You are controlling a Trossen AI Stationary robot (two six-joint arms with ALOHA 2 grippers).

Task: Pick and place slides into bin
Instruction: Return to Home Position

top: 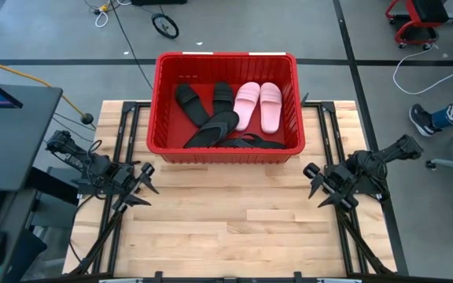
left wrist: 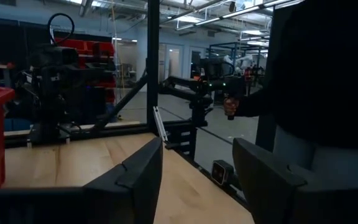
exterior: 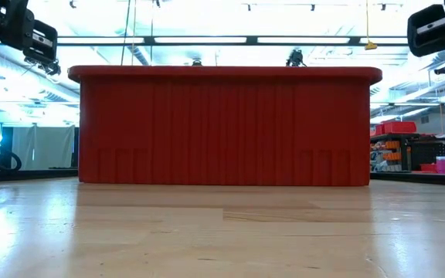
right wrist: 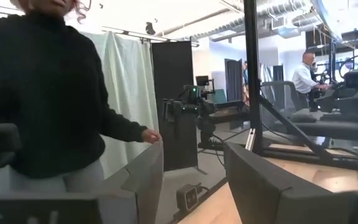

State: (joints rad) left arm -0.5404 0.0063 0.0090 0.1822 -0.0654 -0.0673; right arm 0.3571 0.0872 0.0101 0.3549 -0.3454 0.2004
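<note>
Jaws of left gripper (top: 146, 187), 9 o'clock, and right gripper (top: 314, 187), 3 o'clock, gaped wide, empty. Pink slides (top: 248, 106), black slides (top: 187, 98), flip-flops (top: 215, 128) lay inside red bin (top: 211, 152), 12 o'clock. Task judged complete.

Right gripper (right wrist: 193, 180): two dark fingers (right wrist: 143, 177) standing wide apart, nothing between them. Pale wooden bench (right wrist: 306, 167) visible past the fingers, its edge close by.

Beyond the edge, near: a person (right wrist: 42, 93) in a black sweater and light trousers, one hand (right wrist: 150, 135) lowered, just above a fingertip in the picture. Behind them a pale curtain (right wrist: 126, 93) and a dark upright panel (right wrist: 173, 81).

A black post (right wrist: 251, 68) rises from the bench frame. Farther off, a dark arm on a stand (right wrist: 194, 106). In the far room, a second person (right wrist: 303, 76) in a light shirt, turned away.
</note>
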